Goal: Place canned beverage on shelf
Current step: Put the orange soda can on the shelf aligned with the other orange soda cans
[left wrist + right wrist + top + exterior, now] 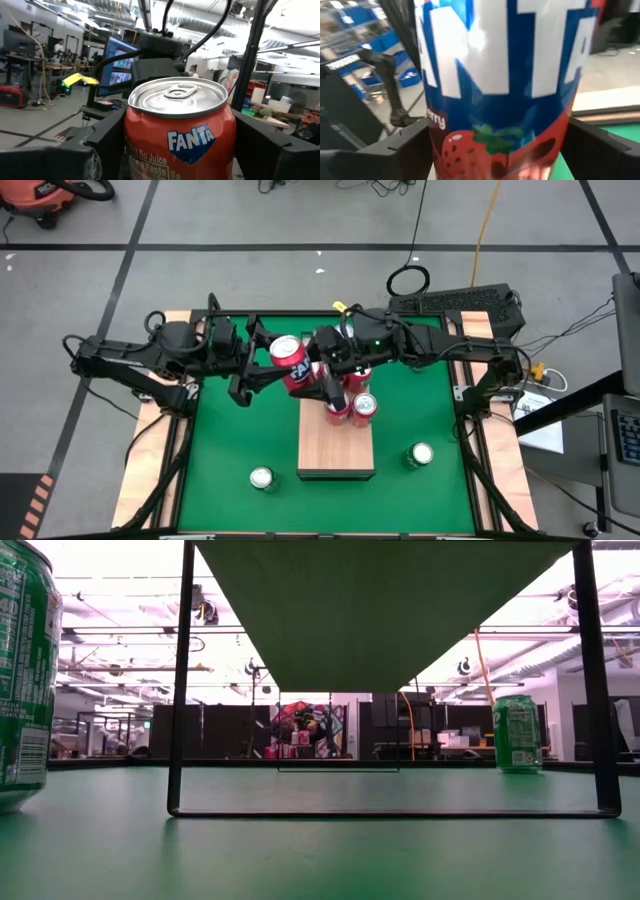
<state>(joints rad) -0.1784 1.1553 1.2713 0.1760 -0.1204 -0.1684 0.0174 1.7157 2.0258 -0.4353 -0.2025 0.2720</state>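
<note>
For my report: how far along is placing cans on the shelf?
Done: at least two red cans stand on the shelf. In hand: the left gripper holds a red Fanta can above the table, the right gripper beside it. Left: that can and two green cans on the table.

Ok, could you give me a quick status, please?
Left gripper shut on Fanta can, by shelf's far end. Right gripper beside it. Red cans on shelf nearby.
</note>
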